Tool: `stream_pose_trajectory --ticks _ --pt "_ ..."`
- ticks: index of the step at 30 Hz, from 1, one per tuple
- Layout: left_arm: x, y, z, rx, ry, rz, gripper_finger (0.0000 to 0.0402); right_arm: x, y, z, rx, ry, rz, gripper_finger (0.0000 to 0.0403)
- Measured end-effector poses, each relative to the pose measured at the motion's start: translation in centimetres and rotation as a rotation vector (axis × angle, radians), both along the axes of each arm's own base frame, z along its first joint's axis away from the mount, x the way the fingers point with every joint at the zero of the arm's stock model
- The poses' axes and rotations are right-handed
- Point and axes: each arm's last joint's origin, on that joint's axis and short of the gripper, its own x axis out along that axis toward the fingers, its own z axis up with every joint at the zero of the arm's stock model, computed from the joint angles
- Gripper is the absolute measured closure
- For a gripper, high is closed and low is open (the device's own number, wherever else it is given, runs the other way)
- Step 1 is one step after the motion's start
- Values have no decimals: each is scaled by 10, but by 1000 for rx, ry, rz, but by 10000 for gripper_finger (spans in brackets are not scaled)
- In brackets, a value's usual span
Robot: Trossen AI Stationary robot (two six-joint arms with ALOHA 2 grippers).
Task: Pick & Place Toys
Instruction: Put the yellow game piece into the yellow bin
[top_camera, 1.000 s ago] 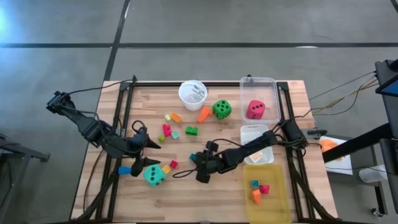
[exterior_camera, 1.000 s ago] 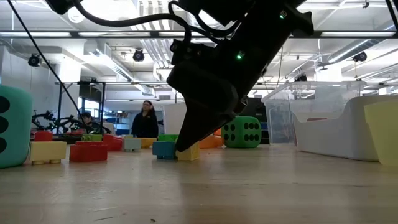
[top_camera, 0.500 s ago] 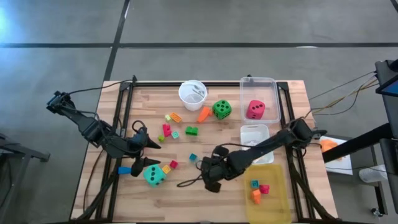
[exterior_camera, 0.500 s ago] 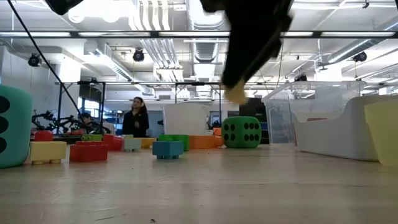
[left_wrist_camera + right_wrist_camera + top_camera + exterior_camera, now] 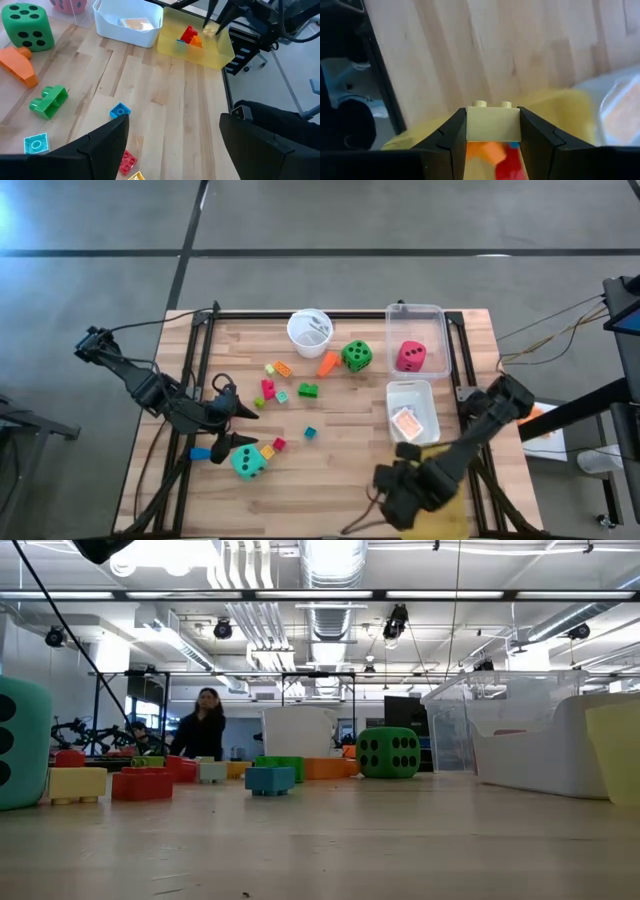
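Yellow bin (image 5: 452, 490): front right corner of the table, under right gripper (image 5: 493, 136).
Right gripper: clamped on cream block (image 5: 493, 124) by its flat sides.
Block: rigid, light, smooth plastic.
Left gripper (image 5: 172, 145): spread wide, idle.

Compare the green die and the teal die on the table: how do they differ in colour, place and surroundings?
The green die is bright green and sits toward the far edge of the table, beside the orange piece and near the white cup. The teal die is blue-green and sits near the front edge, close under the waiting left gripper, with small blocks around it. Both rest loose on the wood, show dark pips, and look alike in size.
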Motion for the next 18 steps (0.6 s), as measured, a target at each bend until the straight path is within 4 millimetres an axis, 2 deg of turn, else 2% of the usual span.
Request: stream_pose_trajectory --ticks 7,12,18 --pt "0 0 0 0 0 0 87 -34 28 -14 46 80 -105 272" --pt "0 0 0 0 0 -1 87 -55 38 -31 51 160 -185 272" --pt "0 0 0 0 0 -1 87 -63 48 -51 106 132 -205 272"
